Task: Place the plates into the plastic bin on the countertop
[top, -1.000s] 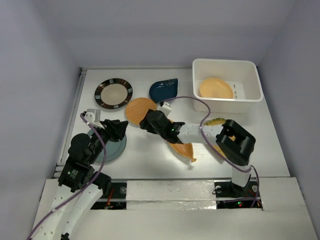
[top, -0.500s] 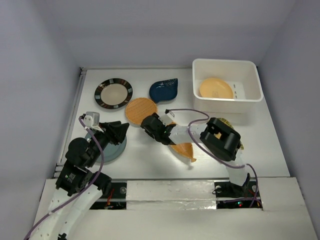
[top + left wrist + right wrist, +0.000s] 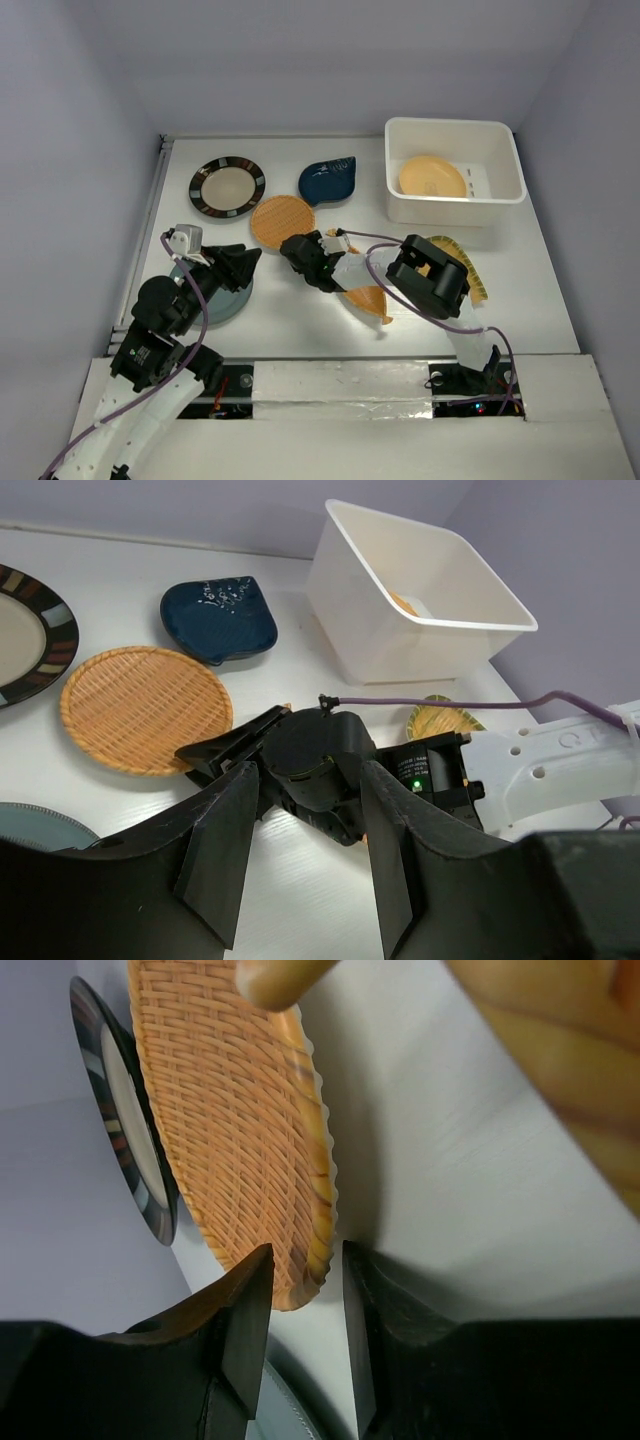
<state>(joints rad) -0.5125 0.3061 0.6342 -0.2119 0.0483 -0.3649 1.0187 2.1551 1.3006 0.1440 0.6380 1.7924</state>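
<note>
Right claw (image 3: 305, 1265) came down, apparently onto rim of woven plate (image 3: 235, 1130).

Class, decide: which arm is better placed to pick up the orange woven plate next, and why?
Right. The right claw, open, sits at the rim of the orange woven plate, which shows between its fingers in the wrist view. The left claw hangs over the teal plate, farther away.

Top view: even, diffuse overhead light. Countertop (image 3: 300, 320) bright, near washed out, with soft shadows under the arms; walls dim toward the upper corners. Right wrist view: orange woven plate (image 3: 230, 1110) sharp, boat-shaped dish (image 3: 560, 1080) blurred, hard shadow along the plate's rim, right gripper (image 3: 305, 1252) underexposed.
</note>
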